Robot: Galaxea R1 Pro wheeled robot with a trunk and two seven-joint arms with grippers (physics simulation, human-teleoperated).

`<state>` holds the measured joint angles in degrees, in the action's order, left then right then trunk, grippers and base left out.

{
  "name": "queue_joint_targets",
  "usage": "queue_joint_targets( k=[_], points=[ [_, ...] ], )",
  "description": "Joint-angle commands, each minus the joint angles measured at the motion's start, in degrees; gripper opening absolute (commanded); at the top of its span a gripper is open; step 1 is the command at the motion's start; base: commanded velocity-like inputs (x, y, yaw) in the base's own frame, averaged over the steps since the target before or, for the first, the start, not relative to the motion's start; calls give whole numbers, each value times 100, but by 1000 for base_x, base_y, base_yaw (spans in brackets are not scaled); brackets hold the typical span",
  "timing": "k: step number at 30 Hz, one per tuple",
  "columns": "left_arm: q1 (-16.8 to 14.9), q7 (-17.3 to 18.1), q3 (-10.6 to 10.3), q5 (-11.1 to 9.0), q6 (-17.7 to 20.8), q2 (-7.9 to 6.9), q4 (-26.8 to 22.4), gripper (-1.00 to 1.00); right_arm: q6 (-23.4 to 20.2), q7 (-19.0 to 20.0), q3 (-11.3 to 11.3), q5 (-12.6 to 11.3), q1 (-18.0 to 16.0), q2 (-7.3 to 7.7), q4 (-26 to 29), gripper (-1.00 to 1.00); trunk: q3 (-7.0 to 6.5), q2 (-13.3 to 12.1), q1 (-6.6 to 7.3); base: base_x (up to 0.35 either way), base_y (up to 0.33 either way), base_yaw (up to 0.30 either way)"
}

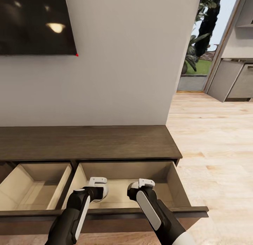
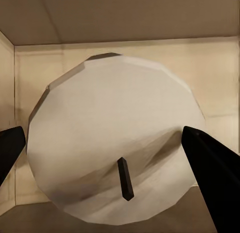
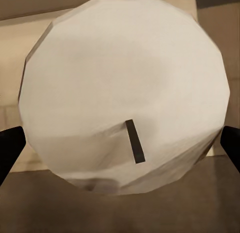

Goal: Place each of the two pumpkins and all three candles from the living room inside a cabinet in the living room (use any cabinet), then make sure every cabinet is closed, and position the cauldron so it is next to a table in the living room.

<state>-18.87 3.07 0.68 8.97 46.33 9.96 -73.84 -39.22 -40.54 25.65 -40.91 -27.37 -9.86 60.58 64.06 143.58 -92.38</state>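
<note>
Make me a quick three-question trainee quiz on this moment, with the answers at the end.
1. True or false: both drawers of the long dark-brown wooden cabinet stand open.
2. What does the left gripper hold between its dark fingers? A) an orange pumpkin B) a pale round candle with a dark wick C) a black pot
3. Fill in: the right gripper holds its own pale candle over the ______ beige-lined drawer.

Key: 1 true; 2 B; 3 right-hand. In the head view both arms reach over that drawer's front edge, beside the light wooden floor.
</note>
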Motion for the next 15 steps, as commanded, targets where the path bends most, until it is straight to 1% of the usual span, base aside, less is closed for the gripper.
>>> queue_joint_targets(
  k=[1, 3, 5, 10, 13, 15],
  points=[
    [-3, 34, -64, 51, 22, 4, -7, -100, -2, -50, 10, -58, -5, 2, 6, -100, 5, 2, 1, 0, 0, 0],
    [-3, 33, -158, 46, 24, 4, -3, -100, 1, -50, 10, -58, -5, 2, 6, -100, 5, 2, 1, 0, 0, 0],
    [-3, 32, -195, 44, 25, 4, 1, -100, 2, -50, 10, -58, -5, 2, 6, -100, 5, 2, 1, 117, 0, 0],
    [-3, 28, -208, 44, 25, 4, 2, -100, 2, -50, 10, -58, -5, 2, 6, -100, 5, 2, 1, 78, 0, 0],
    [-3, 29, -208, 37, 25, 4, 2, -100, 28, -50, 10, -58, -5, 2, 6, -100, 5, 2, 1, 140, 0, 0],
    [-3, 32, -209, 42, 19, 4, 2, -100, 35, -50, 10, -58, -6, 2, 6, -100, 5, 2, 1, 34, 0, 0]
  ],
)
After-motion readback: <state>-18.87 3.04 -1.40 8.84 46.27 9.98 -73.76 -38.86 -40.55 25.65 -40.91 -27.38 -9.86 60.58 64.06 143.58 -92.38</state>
